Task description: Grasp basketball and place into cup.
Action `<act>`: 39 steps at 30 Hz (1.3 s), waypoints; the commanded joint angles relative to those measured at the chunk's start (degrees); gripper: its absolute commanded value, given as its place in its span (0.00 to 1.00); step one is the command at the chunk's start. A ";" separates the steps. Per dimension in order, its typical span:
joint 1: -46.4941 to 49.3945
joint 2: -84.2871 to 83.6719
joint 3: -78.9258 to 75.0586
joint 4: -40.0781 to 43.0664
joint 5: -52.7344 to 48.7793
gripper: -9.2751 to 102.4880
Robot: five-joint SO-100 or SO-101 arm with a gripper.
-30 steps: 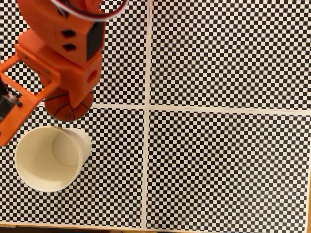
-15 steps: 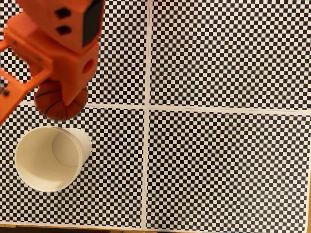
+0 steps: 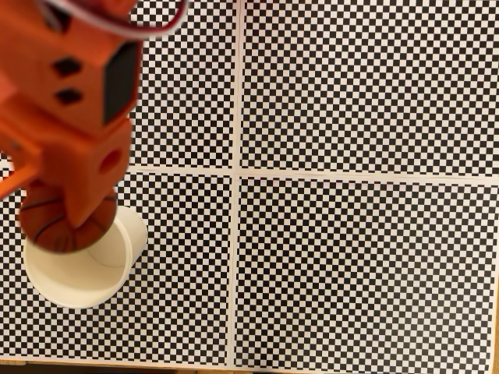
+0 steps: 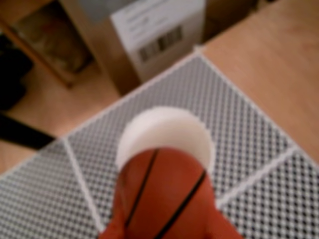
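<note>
The small orange basketball [image 3: 58,226] with black seam lines hangs in the air over the far rim of the cream-white cup [image 3: 86,284], held by my orange gripper [image 3: 66,222], which is shut on it. In the wrist view the basketball [image 4: 164,191] sits large at the bottom between the orange fingers, covering the near part of the cup [image 4: 167,127], whose white rim shows behind it. My arm hides part of the cup's mouth in the fixed view.
The cup stands at the lower left of a black-and-white checkered mat [image 3: 359,249] crossed by white lines. A wooden table surface [image 4: 269,59] and a cardboard box [image 4: 154,30] lie beyond the mat's edge.
My gripper has carried the basketball down the fixed view, from above the white line to over the cup's rim. The cup has stayed put.
</note>
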 commanded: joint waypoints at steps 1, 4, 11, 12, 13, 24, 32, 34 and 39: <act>-0.44 -2.64 -8.00 0.09 0.62 0.08; -0.35 -7.12 -12.83 0.09 0.97 0.08; 0.26 -13.18 -19.34 0.44 0.53 0.08; 0.44 -13.36 -19.34 0.62 0.18 0.08; 0.62 -13.54 -19.34 0.70 -0.09 0.08; 1.58 -17.75 -22.06 1.32 -1.76 0.08; 0.26 -18.02 -25.66 4.57 -1.05 0.10; -0.18 -18.19 -25.84 4.57 -0.79 0.14; -1.05 -20.48 -27.69 4.57 -0.26 0.21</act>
